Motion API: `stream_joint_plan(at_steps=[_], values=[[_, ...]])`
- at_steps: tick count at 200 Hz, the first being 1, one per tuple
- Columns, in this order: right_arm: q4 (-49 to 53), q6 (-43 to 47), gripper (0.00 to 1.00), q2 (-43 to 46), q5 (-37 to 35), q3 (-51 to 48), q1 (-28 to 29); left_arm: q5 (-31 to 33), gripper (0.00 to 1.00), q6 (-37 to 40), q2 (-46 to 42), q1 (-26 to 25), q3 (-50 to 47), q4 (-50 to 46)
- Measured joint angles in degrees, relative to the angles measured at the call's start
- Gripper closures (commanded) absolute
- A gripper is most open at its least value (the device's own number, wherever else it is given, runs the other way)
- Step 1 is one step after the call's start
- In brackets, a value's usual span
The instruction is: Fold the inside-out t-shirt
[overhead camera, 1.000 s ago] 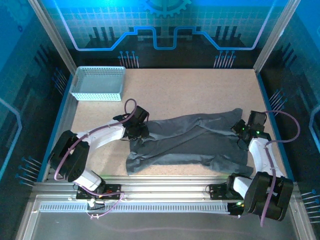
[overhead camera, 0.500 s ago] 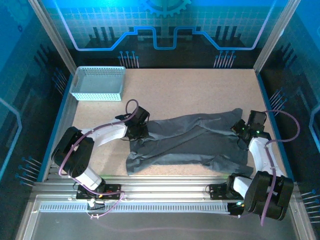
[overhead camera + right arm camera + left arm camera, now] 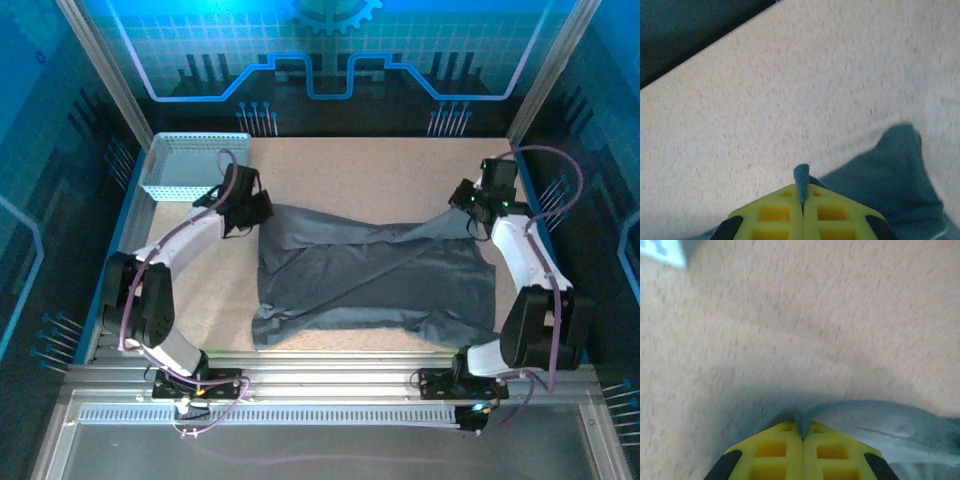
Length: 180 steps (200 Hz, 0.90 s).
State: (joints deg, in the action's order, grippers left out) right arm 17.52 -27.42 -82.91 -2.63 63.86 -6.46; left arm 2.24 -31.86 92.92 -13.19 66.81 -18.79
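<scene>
Your t-shirt is a plain dark grey cloth with no print that you can make out, spread wide over the middle of the speckled tan surface and creased by long diagonal folds that run from its near left part up toward its far right corner. Its near edge lies flat along the side closest to the arm bases, and its far edge dips in a shallow curve between two drawn-out corners. The left jaws are pressed together on the far left corner, just beside the near right corner of the light blue mesh basket, with the left arm reaching up along the left side. In the left wrist view you see a small grey tip of the t-shirt standing up in the seam between the yellow pads, the cloth trailing off to the right above a soft shadow on the surface. The right jaws are likewise pinching the far right corner, near the right wall, at the end of the right arm. In the right wrist view a narrow point of the t-shirt pokes up between the closed yellow pads, and more of the cloth hangs to the right.
</scene>
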Motion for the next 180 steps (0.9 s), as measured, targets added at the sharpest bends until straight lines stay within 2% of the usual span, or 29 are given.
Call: stream_joint_plan(at_steps=[54,90,146,180], values=[[-4.1,5.8,1.0,-11.3,0.1,15.6,-0.3,-5.1,1.0,2.3,11.8,6.5,9.4,2.9],[-7.0,8.5,1.0,-18.8,3.3,25.0,-0.3,-7.4,1.0,2.5,17.5,8.1,13.0,3.3],[-6.3,11.8,1.0,-32.3,5.7,41.2,-0.1,-9.6,1.0,3.3,21.3,10.1,17.7,2.9],[-4.0,13.8,1.0,-36.7,5.2,47.5,0.0,-11.3,0.89,3.3,24.6,11.5,23.1,1.9]])
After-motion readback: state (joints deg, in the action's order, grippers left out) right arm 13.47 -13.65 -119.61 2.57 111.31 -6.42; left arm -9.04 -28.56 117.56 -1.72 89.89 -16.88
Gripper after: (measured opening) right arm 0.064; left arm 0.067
